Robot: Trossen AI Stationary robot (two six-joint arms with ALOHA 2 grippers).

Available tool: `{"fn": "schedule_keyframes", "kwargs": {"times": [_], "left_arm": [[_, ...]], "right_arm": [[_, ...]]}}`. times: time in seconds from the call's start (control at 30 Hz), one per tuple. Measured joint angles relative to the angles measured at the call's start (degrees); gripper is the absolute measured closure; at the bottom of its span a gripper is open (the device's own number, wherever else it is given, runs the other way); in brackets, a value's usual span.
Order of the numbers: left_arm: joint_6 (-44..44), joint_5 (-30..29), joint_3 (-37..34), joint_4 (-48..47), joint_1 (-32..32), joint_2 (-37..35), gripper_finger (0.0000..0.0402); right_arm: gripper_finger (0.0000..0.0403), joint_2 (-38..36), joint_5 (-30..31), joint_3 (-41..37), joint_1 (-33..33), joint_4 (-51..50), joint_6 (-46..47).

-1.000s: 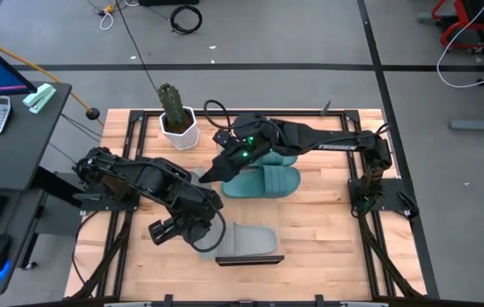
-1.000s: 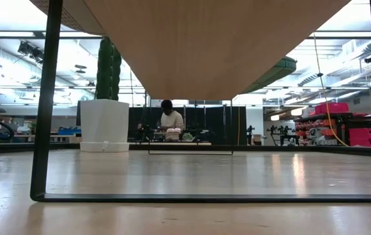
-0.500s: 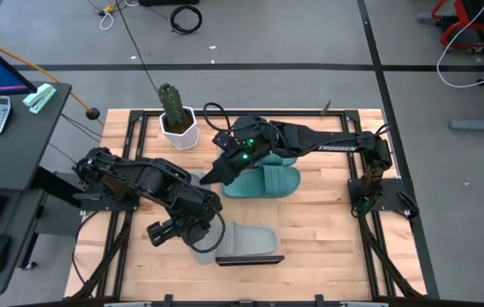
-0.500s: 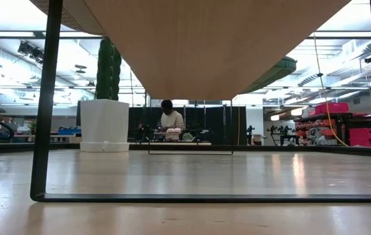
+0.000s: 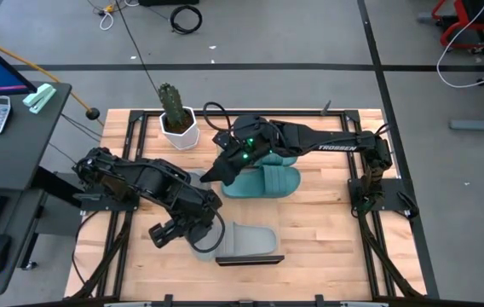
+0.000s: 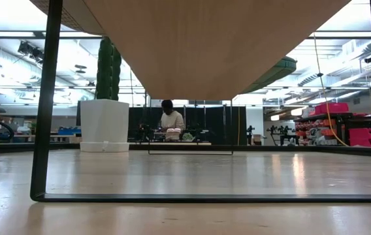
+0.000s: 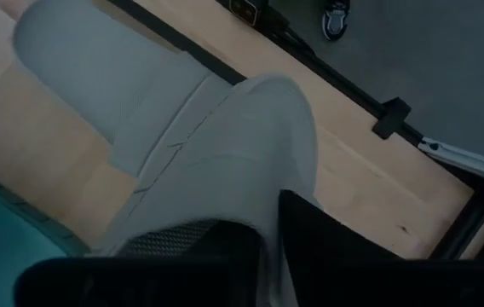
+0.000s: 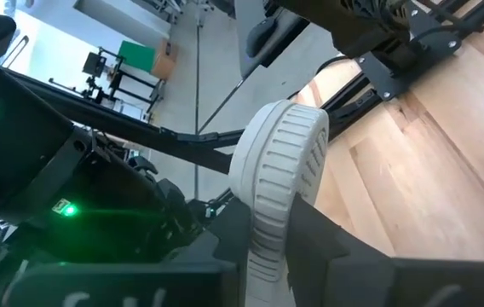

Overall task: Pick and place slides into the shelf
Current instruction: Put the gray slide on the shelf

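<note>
Grey slide (image 5: 246, 240) flat; teal slides (image 5: 263, 181) mid-table.

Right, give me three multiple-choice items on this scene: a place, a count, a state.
1. The potted cactus stands on: A the wooden table; B the floor; C a chair.
2. Teal slides in the high view: A one; B two; C four.
3. The right gripper is: A open over bare wood; B closed on a grey slide; C out of view.
Key: A, its pot sits on the boards; B, both lie under the right arm; B, the slide stands between its fingers.
</note>
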Motion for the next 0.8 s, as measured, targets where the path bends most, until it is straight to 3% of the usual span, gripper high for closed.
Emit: {"fn": "schedule_keyframes", "kwargs": {"times": [0.3,0.8], "left_arm": [[-5.8,-1.0,0.0,0.0,0.0,-0.4,0.0309],[-12.1,-8.6,0.0,2.8,-0.5,-6.3,0.0312]], "right_arm": [[0.035,-0.9,3.2,-0.1,-0.8,-0.8,-2.1],[0.035,-5.3,9.8,-0.1,-2.4,-1.7,-4.6]]}}
